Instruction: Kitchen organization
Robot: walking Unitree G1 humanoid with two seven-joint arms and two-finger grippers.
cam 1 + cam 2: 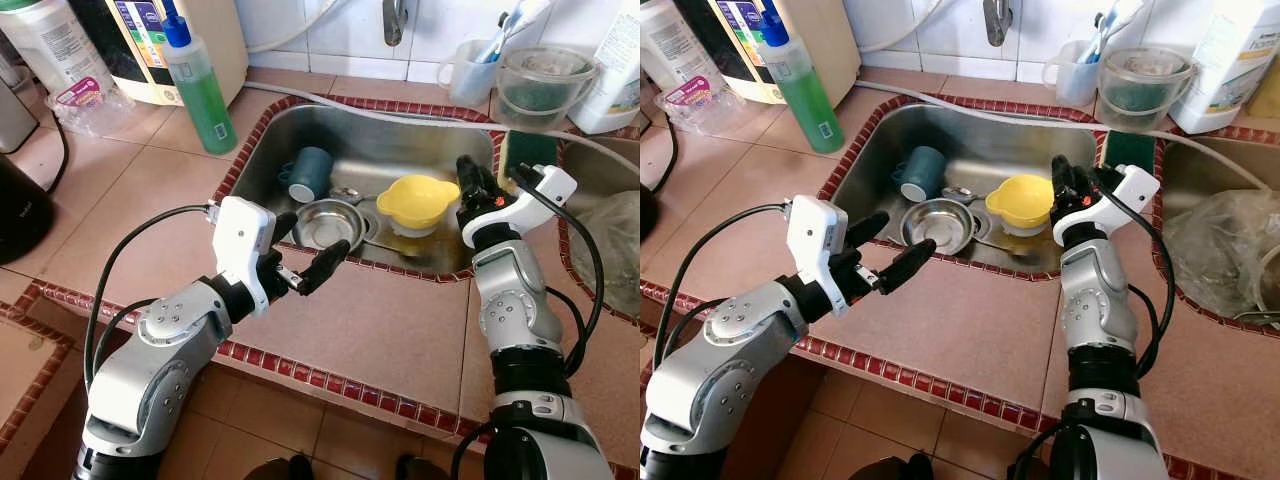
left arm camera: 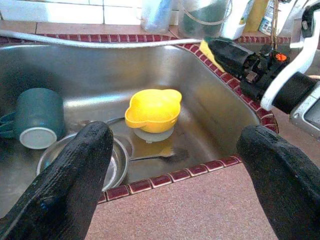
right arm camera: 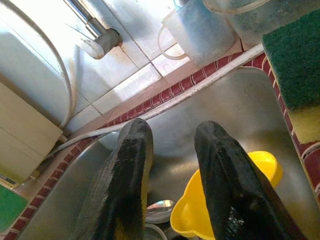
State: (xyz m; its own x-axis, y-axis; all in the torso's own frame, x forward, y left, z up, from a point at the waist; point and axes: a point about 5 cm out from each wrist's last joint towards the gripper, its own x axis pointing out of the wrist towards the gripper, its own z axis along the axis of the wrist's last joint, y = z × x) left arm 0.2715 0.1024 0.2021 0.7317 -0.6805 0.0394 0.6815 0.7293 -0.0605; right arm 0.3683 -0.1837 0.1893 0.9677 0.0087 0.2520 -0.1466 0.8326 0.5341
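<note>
Inside sink (image 1: 300, 130): yellow bowl (image 1: 417, 199), steel bowl (image 1: 328, 222), teal cup (image 1: 310, 172).

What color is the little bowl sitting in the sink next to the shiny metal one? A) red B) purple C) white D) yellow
D: the bowl in the sink is bright yellow, sitting just right of the metal bowl.
</note>
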